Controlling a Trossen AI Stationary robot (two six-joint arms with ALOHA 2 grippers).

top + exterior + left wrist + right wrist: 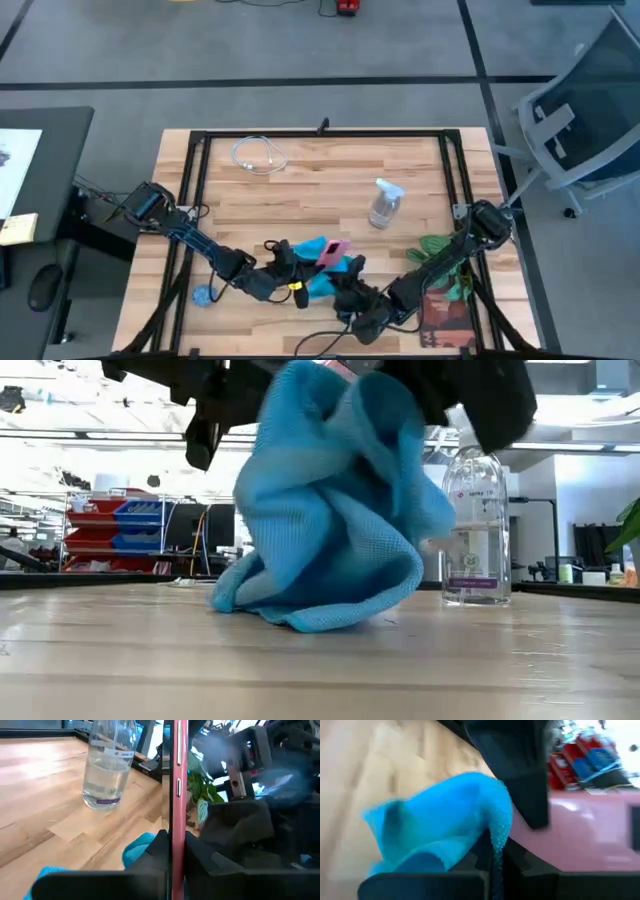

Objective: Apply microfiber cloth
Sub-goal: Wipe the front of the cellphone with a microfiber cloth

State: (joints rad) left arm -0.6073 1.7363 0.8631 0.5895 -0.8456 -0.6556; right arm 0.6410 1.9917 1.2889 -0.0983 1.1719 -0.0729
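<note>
The microfiber cloth (pixel 318 268) is bunched near the front middle of the wooden table (pixel 320 170), between the two grippers. In the low view it is seen lifted into a crumpled heap (pixel 330 510), its lower folds touching the tabletop, its top pulled up under the dark arms.

The right gripper (pixel 350 280) is closed on the cloth; in the right wrist view a fold of blue fabric (pixel 440 820) is pinched between its fingers (pixel 492 860). A pink surface (pixel 580 835) is seen just behind the cloth there.

The left gripper (pixel 290 262) is clamped on a pink-cased phone (pixel 333 252), held on edge; in the left wrist view the thin pink edge (pixel 178 795) stands upright between the dark fingers (pixel 155 855), with cloth (pixel 137 850) just below it.

A clear spray bottle (pixel 384 203) stands upright behind the cloth, apart from it. A coiled white cable (pixel 258 156) lies at the back left. A small blue disc (pixel 203 296) lies at the front left near the left arm. Green leaves (pixel 440 248) are seen at the right, beside the right arm.
</note>
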